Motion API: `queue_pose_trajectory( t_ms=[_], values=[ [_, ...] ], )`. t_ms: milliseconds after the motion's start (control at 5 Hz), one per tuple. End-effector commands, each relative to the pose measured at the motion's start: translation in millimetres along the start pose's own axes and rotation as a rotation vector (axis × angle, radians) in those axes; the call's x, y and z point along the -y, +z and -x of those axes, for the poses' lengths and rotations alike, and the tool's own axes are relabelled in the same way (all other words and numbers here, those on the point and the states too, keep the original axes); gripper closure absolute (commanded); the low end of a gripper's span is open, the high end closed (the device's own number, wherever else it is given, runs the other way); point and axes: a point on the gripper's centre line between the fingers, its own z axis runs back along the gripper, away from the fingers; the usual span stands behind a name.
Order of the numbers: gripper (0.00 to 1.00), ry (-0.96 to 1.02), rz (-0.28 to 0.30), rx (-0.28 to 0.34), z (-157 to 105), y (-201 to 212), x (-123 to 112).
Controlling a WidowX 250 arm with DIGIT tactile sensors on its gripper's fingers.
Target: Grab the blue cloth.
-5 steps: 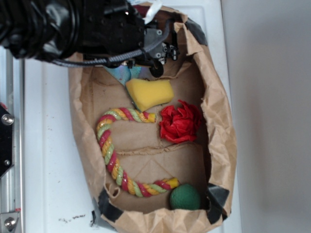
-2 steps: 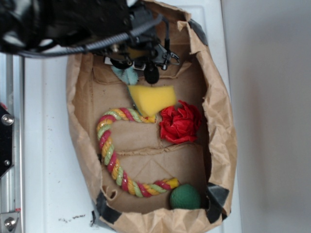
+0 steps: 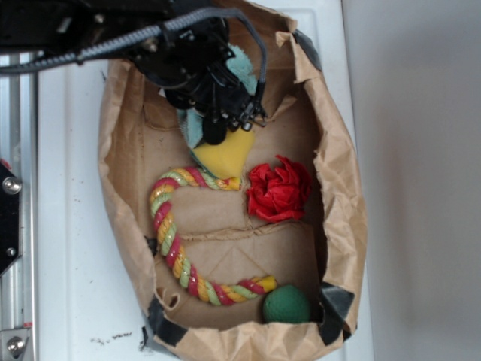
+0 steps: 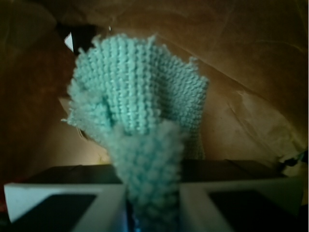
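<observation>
The blue cloth (image 4: 140, 92) is a pale aqua fuzzy terry piece with ragged edges. In the wrist view it fans out ahead of my gripper (image 4: 152, 203), whose two fingers are shut on its bunched lower end. In the exterior view the cloth (image 3: 242, 66) shows beside and under the black gripper (image 3: 214, 131) at the top of the brown paper bag (image 3: 342, 195); another bit of it peeks out at the gripper's left. Most of the cloth there is hidden by the arm.
Inside the bag lie a yellow sponge wedge (image 3: 225, 154) just below the gripper, a red rosette (image 3: 279, 189), a striped rope toy (image 3: 173, 233) and a green ball (image 3: 286, 305). The bag's walls stand close around the gripper.
The gripper has swung down and slightly to the left within the bag, and more of the cloth now shows above the gripper. The yellow sponge has been turned and is partly covered.
</observation>
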Motion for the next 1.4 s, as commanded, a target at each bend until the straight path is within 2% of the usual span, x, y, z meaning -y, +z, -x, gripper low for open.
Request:
queue_pose_trajectory(
  t_ms=[0,200,400,600,800,1000,1200],
  values=[
    [1.00,-0.220,-0.027,-0.079,24.7,45.1,39.5],
    [1.00,-0.290,0.030,-0.130,33.2,59.7,45.9],
    [1.00,-0.367,0.146,-0.231,35.2,73.0,33.9],
    [1.00,-0.466,0.218,-0.230,35.1,89.9,19.5],
    [1.00,-0.585,0.222,-0.307,43.8,99.0,26.5],
    [1.00,-0.777,0.219,-0.289,60.9,111.7,37.8],
    [1.00,-0.861,0.230,-0.214,64.3,119.3,50.3]
  ],
)
